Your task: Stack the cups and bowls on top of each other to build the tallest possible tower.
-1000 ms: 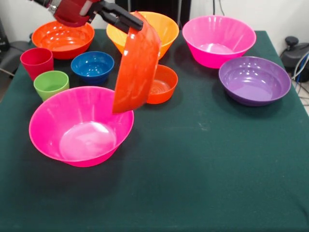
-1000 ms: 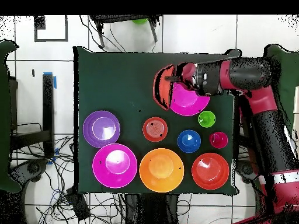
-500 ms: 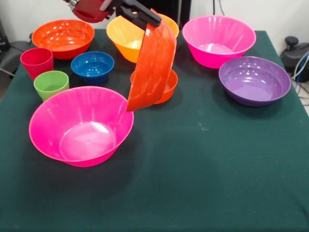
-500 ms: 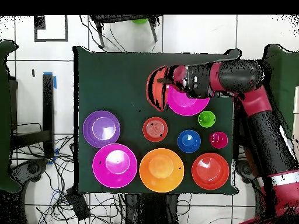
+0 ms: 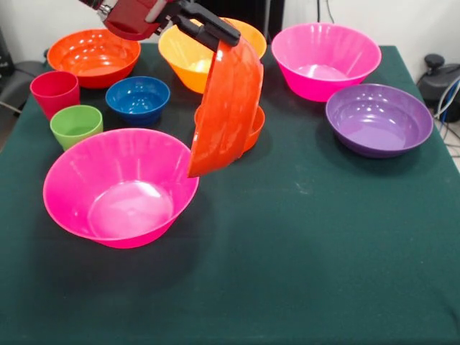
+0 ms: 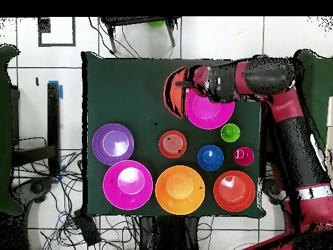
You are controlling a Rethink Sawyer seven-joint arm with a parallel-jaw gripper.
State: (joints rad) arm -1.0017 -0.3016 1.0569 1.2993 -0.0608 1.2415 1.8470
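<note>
My gripper (image 5: 215, 32) is shut on the rim of a red-orange bowl (image 5: 226, 108), which hangs on edge just right of the near large magenta bowl (image 5: 118, 187) and above the table. From overhead the held bowl (image 6: 174, 92) sits at the left rim of that magenta bowl (image 6: 209, 109), with the gripper (image 6: 185, 84) over it. The red-pink cup (image 5: 55, 92) and the lime green cup (image 5: 75, 124) stand behind the left side of the magenta bowl. Each bowl and cup on the table stands alone; no tower is in view.
At the back stand a red-orange bowl (image 5: 93, 56), a light orange bowl (image 5: 198, 54) and a second magenta bowl (image 5: 323, 57). A purple bowl (image 5: 377, 118) is at the right. The small blue bowl (image 5: 136, 97) and small orange-red bowl (image 5: 253, 129) lie mid-table, the latter partly hidden.
The gripper has carried the red-orange bowl rightward in the front view, off the near magenta bowl's rim. The bowls and cups on the table have not moved.
</note>
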